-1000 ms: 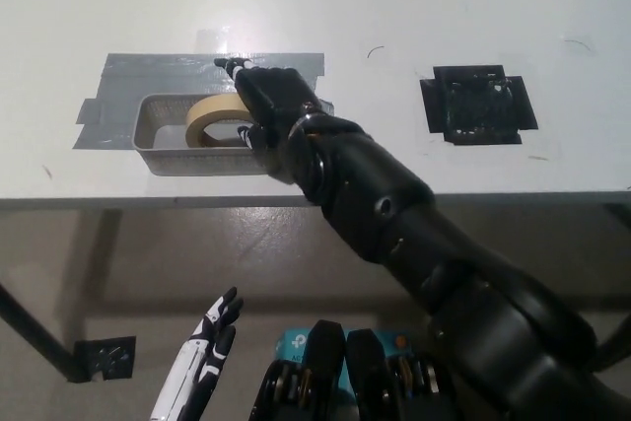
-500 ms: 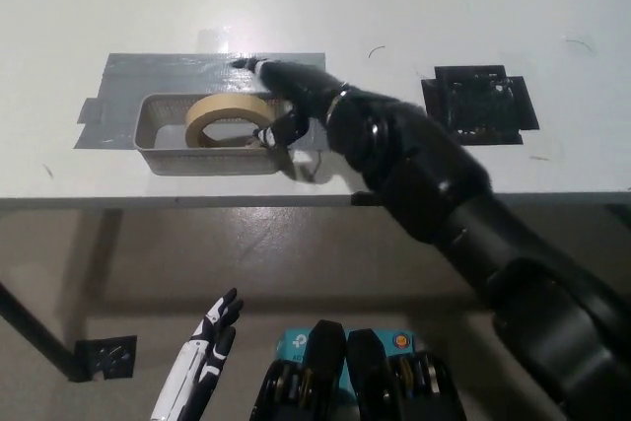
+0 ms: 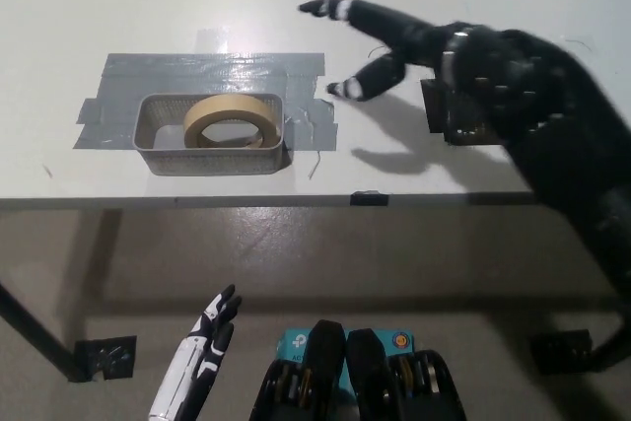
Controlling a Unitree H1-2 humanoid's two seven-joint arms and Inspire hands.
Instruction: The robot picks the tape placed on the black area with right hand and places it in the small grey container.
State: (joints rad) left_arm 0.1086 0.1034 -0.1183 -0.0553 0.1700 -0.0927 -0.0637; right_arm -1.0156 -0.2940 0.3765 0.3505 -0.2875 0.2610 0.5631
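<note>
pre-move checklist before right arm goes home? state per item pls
1. Tape inside small grey container: ok, it leans on the rim rather than lying flat.
2. Right hand free of the tape: ok, fingers apart, holding nothing, off to the container's right.
3. Container upright on its grey patch: ok.
4. Black area free of tape: ok, though the right arm covers most of it.
5. Left hand out of the way: ok, resting low, below the table edge.
</note>
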